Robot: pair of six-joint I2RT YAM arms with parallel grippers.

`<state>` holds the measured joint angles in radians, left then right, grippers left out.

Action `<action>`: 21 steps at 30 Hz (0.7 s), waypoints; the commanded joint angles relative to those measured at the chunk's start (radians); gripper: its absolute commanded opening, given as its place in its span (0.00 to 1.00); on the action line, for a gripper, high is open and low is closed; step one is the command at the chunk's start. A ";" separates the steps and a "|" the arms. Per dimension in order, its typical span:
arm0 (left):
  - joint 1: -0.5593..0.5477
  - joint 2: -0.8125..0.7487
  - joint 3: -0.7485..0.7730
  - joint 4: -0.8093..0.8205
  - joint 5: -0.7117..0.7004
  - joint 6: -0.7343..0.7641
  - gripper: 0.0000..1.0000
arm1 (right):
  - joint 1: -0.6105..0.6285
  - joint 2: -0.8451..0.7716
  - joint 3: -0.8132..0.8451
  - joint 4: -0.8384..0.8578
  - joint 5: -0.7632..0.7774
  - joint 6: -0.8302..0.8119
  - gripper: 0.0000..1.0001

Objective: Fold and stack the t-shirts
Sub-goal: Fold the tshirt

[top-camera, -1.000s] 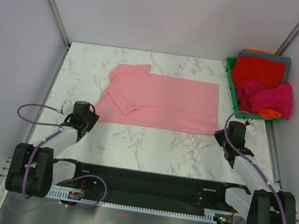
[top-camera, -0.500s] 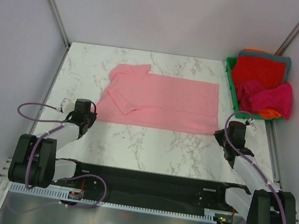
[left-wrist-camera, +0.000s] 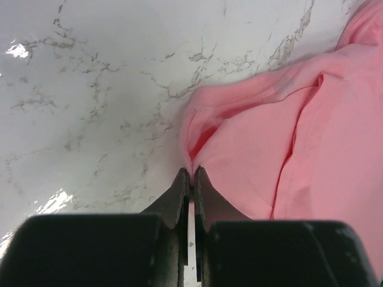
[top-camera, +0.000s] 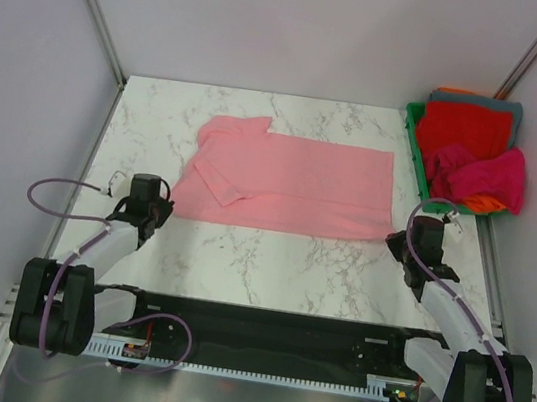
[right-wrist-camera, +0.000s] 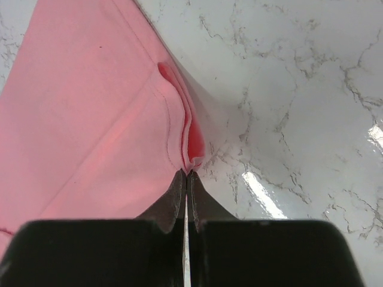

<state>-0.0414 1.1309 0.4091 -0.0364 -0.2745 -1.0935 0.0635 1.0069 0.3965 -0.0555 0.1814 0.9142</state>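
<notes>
left end effector point(left-wrist-camera: 191, 173) just shut on salmon-pink t-shirt point(top-camera: 292, 179) corner far from green bin point(top-camera: 416, 147), right end effector point(right-wrist-camera: 185, 174) gripped nearer corner; fold-ready.

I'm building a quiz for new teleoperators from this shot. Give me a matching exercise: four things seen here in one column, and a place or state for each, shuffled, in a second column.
Column one
1. salmon-pink t-shirt
2. red t-shirt
3. magenta t-shirt
4. left gripper

Column two
a. crumpled at the near end of the green bin
b. spread flat on the table
c. shut on a near corner of pink cloth
d. lying flat on the pile at the bin's far end

Pairs: 1-b, 2-d, 3-a, 4-c
</notes>
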 commanded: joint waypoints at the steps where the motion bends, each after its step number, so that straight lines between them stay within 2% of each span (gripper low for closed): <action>1: 0.006 0.024 0.121 -0.098 0.017 0.066 0.02 | 0.001 0.022 0.070 -0.024 0.003 -0.009 0.00; 9: 0.005 -0.005 0.476 -0.293 0.055 0.127 0.02 | -0.002 0.087 0.471 -0.154 -0.023 -0.060 0.00; 12: 0.005 -0.028 0.690 -0.400 0.069 0.182 0.02 | -0.001 0.076 0.629 -0.242 -0.042 -0.083 0.00; 17: 0.005 -0.146 0.868 -0.525 0.101 0.237 0.02 | -0.002 -0.008 0.835 -0.368 -0.079 -0.112 0.00; 21: 0.005 -0.239 1.008 -0.588 0.083 0.276 0.02 | -0.001 -0.103 0.932 -0.415 -0.066 -0.138 0.00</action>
<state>-0.0410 0.9634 1.3167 -0.5358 -0.1791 -0.9016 0.0635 0.9852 1.2343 -0.4030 0.1097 0.8154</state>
